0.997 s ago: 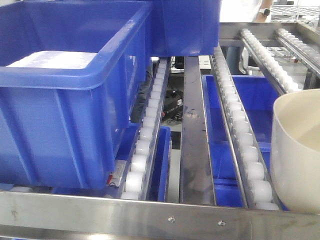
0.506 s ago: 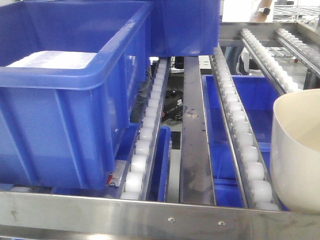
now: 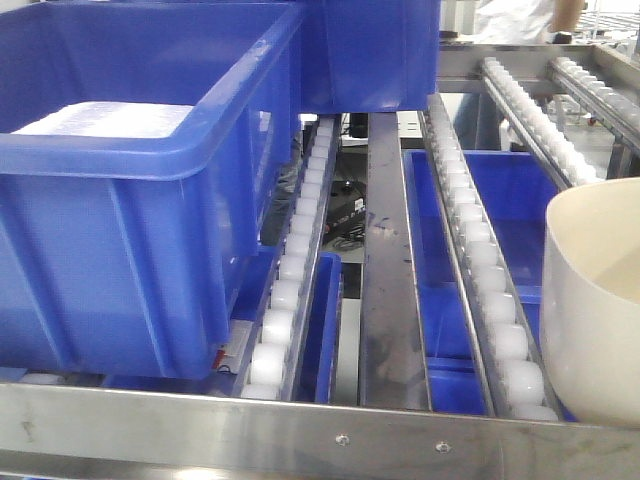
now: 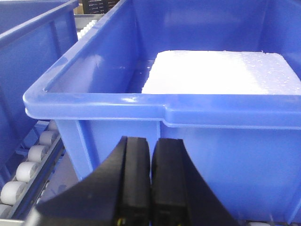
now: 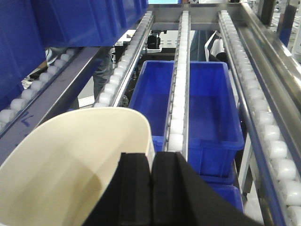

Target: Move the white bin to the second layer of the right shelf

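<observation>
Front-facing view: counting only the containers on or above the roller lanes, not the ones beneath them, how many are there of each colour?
Blue ribbed plastic crates: 2
Cream-white smooth plastic bin: 1
Total: 3

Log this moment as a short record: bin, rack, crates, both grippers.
white bin: at the rack's front right, empty inside, rim under the right gripper
roller rack: lanes of white rollers between metal rails
blue crate: on the left lane, white slab inside
lower blue crate: beneath the rollers, empty
left gripper: fingers together, facing the blue crate's wall
right gripper: fingers together at the bin's rim
</observation>
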